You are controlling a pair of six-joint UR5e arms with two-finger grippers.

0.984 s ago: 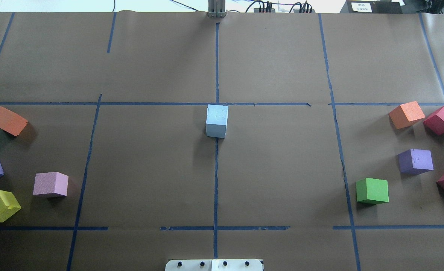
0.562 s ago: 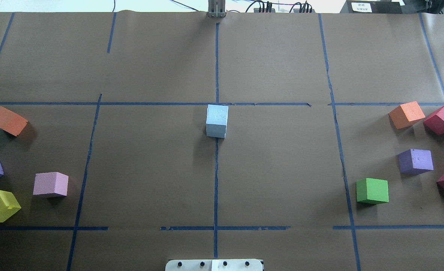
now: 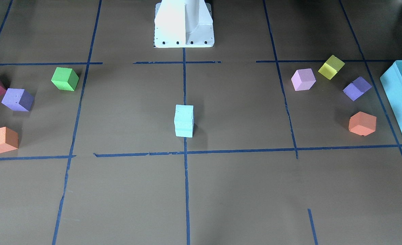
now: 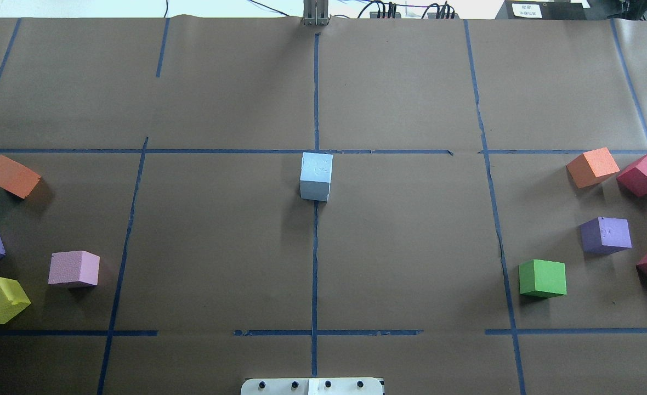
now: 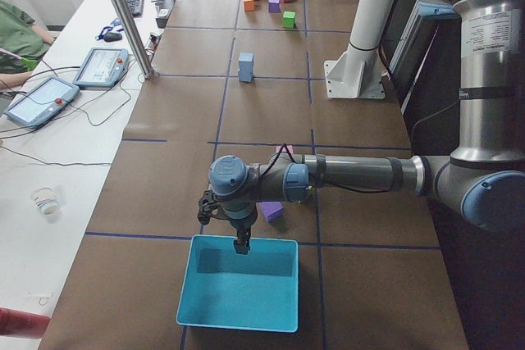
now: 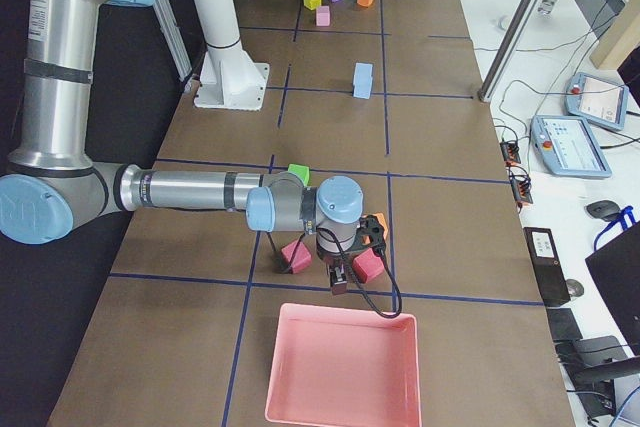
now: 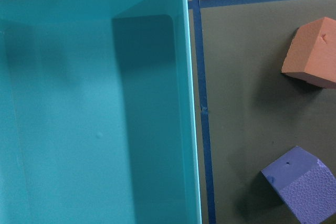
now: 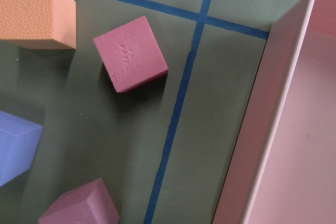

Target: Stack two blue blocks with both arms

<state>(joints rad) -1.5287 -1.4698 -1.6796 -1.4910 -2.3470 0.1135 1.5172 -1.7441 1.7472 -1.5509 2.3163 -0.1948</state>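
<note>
Two pale blue blocks stand stacked, one on the other, at the table's middle on the centre tape line [image 3: 184,121]; the seam between them shows in the front-facing view. The stack also shows overhead [image 4: 316,176] and small in both side views [image 5: 245,67] [image 6: 362,79]. No arm is near it. My left gripper [image 5: 242,245] hangs over the near rim of the turquoise box; I cannot tell if it is open or shut. My right gripper [image 6: 340,282] hangs by the crimson cubes beside the pink tray; I cannot tell its state either.
The turquoise box [image 7: 94,103] is at the table's left end, the pink tray [image 8: 294,129] at the right end. Orange, purple, pink and yellow cubes [image 4: 74,269] lie on the left; orange, crimson, purple and green cubes [image 4: 543,278] on the right. The white pedestal [image 3: 184,23] stands at the robot's side.
</note>
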